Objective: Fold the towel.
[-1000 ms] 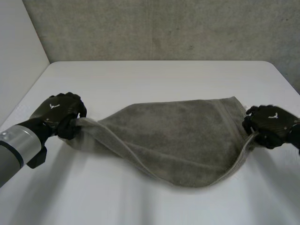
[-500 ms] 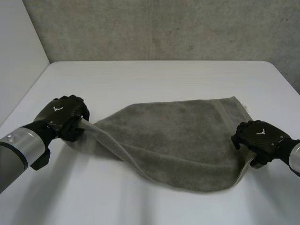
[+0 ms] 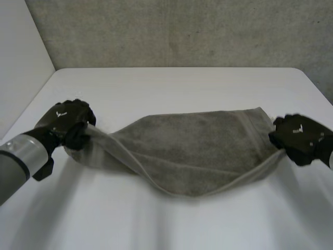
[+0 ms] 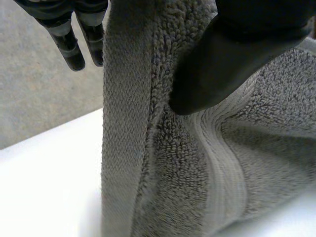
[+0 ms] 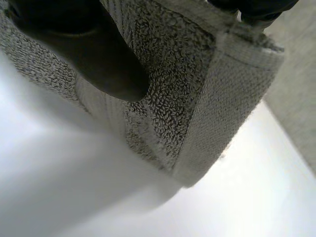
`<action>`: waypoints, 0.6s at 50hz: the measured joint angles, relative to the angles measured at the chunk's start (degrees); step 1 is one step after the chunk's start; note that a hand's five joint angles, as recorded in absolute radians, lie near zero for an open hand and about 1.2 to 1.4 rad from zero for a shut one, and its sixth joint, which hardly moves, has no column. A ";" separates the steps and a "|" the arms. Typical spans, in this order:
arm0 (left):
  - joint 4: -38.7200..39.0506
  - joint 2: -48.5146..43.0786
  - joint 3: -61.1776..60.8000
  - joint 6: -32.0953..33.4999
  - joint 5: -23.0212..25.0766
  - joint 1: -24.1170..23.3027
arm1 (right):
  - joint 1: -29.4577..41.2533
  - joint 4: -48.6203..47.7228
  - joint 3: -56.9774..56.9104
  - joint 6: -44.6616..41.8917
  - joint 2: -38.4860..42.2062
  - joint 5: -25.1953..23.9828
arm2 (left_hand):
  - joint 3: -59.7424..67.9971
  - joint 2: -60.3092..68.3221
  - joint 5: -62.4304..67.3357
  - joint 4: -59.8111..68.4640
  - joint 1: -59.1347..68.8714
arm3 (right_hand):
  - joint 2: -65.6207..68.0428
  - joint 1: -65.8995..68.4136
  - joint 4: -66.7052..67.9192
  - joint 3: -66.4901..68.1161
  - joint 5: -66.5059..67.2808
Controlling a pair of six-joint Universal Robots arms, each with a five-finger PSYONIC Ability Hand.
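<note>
A grey towel [image 3: 192, 151] is stretched between my two hands above the white table [image 3: 171, 86], sagging in the middle with a doubled front edge. My left hand [image 3: 67, 122] is shut on the towel's left end; in the left wrist view its thumb [image 4: 222, 64] presses the terry cloth [image 4: 163, 148] against the fingers. My right hand [image 3: 302, 138] is shut on the towel's right end; in the right wrist view its thumb [image 5: 98, 64] pins the hemmed corner [image 5: 212, 98], which hangs above the table.
Behind the table stands a grey concrete wall [image 3: 182, 31]. The table's left edge [image 3: 31, 104] lies close to my left arm.
My right hand dipped inward onto the towel's right edge half a second ago, then came back out to the right holding that end. The towel's front sag has risen.
</note>
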 measured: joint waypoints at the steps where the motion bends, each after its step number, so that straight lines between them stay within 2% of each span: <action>1: 0.25 -0.67 0.73 0.02 -0.07 -0.04 | 0.49 0.03 -1.07 0.62 0.26 0.02 | 0.00 -0.05 0.00 0.00 0.00 | 0.00 0.00 0.00 0.00 0.00; 6: 2.58 -7.80 10.21 0.47 -1.56 -0.65 | 4.93 0.02 -12.90 8.06 4.79 0.79 | 0.00 0.00 0.00 0.00 0.00 | 0.00 0.00 0.00 0.00 0.00; 12: 4.66 -15.80 28.41 -0.10 -5.19 -1.88 | 8.67 -0.45 -33.22 22.27 10.95 3.30 | 0.00 0.46 0.00 0.00 0.17 | 0.00 0.00 0.00 0.00 0.00; 14: 6.12 -17.56 36.34 -1.28 -6.50 -2.79 | 9.44 -2.02 -42.09 30.48 11.74 4.71 | 0.00 0.59 0.00 0.00 0.17 | 0.00 0.00 0.00 0.00 0.00; 18: 10.77 -18.05 45.35 -4.92 -7.78 -3.88 | 9.73 -8.81 -50.67 45.00 9.67 6.58 | 0.00 0.60 0.00 0.00 0.17 | 0.00 0.00 0.00 0.00 0.00; 23: 18.32 -15.16 45.83 -11.34 -7.62 -3.93 | 9.49 -17.49 -50.00 56.52 5.98 6.87 | 0.00 0.62 0.00 0.00 0.17 | 0.00 0.00 0.00 0.00 0.00; 30: 23.49 -12.43 34.87 -15.26 -4.44 -2.65 | 9.03 -20.59 -39.13 55.00 4.07 3.62 | 0.00 0.66 0.00 0.00 0.17 | 0.00 0.00 0.00 0.00 0.00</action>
